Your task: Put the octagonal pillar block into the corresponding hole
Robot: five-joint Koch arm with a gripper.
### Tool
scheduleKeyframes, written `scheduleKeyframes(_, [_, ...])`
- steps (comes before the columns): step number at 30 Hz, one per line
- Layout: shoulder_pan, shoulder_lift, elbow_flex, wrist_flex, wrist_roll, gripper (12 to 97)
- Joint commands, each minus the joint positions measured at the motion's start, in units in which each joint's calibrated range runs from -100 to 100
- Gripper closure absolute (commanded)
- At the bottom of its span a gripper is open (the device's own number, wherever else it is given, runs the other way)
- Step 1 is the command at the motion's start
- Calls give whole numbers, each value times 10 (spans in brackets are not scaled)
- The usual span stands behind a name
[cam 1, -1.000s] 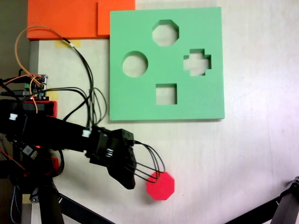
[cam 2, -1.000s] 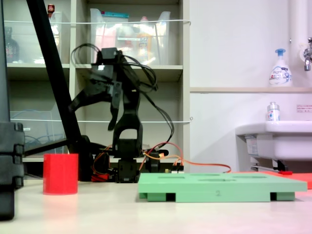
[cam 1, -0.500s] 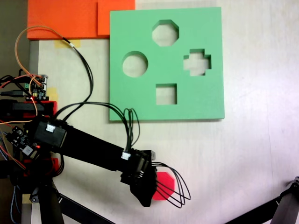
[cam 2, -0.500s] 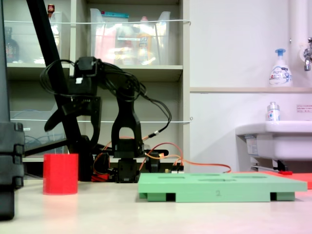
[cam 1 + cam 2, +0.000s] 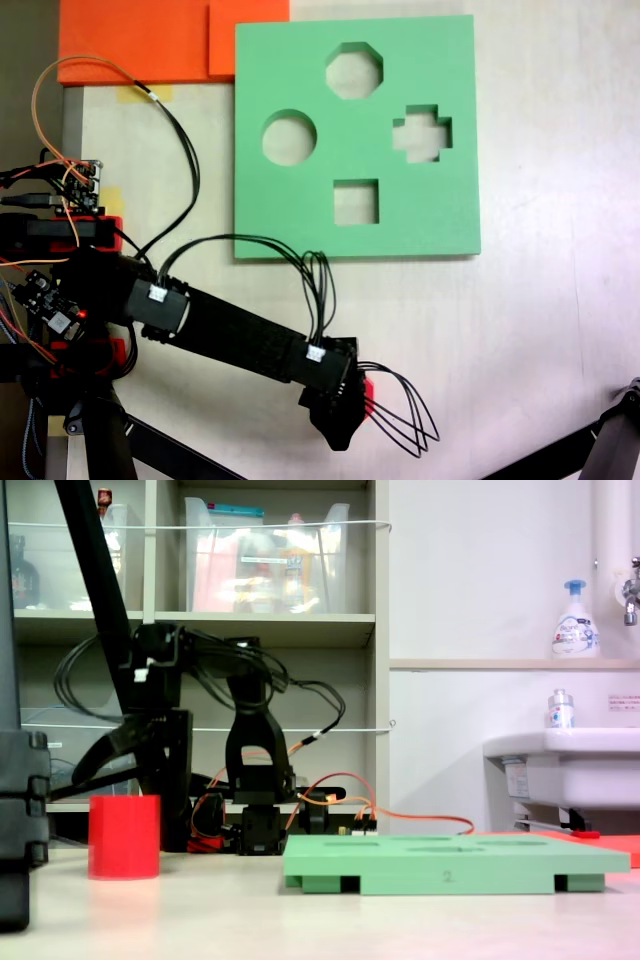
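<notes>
**Hand close to the red block, grasp not yet made**

The red block (image 5: 124, 837) stands upright on the table (image 5: 560, 330), well apart from the green board (image 5: 300, 215), off the board's edge that lies nearest the square cutout. In the top-down fixed view the black arm covers nearly all of the block; a sliver of red shows at (image 5: 368, 392). In the low side view the hand (image 5: 100, 776) is lowered close behind the block, its two fingers spread apart and not touching the block.

Materials and shapes: the block is matte bright-red foam, with flat sides and a flat top. The board is a pale green foam slab, square, flat on the table, with four cutouts. The eight-sided hole (image 5: 354, 70) sits near the board's far edge from the block; the round hole (image 5: 289, 137), the cross-shaped hole (image 5: 421, 134) and the square hole (image 5: 355, 201) lie closer.

Risks, as judged:
- Soft foam may squash or twist under an off-centre pinch, so the block could tilt in the hand.
- A finger landing on the block's top would tip it over or push it aside.
- The eight sides must line up with the hole, or the block will ride on the rim.
- The loose black cables (image 5: 400, 420) by the hand could snag the block.
</notes>
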Motion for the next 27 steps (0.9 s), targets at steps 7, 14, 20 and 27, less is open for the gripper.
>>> scheduleKeyframes(7, [-5,33,30,8,-2,338])
scheduleKeyframes(14, [-12,63,25,8,-2,342])
scheduleKeyframes(20, [-15,88,17,8,-4,528])
scheduleKeyframes(27, [-18,88,-15,8,-13,657])
